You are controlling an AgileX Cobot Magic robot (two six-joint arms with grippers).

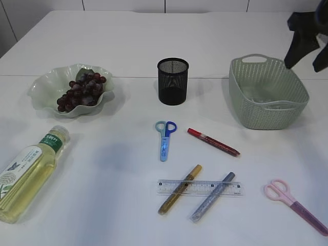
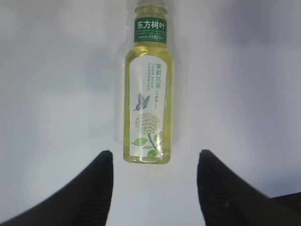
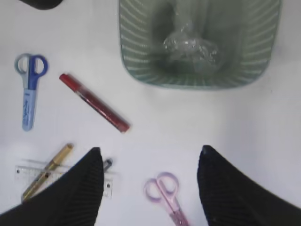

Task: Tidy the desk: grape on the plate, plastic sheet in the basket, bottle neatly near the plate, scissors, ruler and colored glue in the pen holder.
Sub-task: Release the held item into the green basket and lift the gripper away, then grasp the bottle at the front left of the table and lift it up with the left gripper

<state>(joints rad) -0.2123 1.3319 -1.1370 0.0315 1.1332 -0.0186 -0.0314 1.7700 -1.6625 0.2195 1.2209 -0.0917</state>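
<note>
White desk (image 1: 128, 36), ext. view: grapes (image 1: 81, 91) on plate (image 1: 43, 89), bottle (image 1: 28, 171) lying front-left, pen holder (image 1: 172, 81) centre, ruler (image 1: 199, 187) across two glue pens.

L wrist: left gripper (image 2: 154, 188) wide, empty, above bottle (image 2: 148, 89).

R wrist: right gripper (image 3: 149, 188) wide, empty; plastic sheet (image 3: 190, 47) in basket (image 3: 141, 66); red glue (image 3: 94, 102), blue scissors (image 3: 29, 89), pink scissors (image 3: 164, 197) on desk.

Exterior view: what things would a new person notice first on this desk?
Probably the dark red grapes in the pale green wavy plate at back left, and the lying bottle of yellow tea at front left. Next, the black mesh pen holder in the middle and the green woven basket at right, with crumpled clear plastic inside.
</note>
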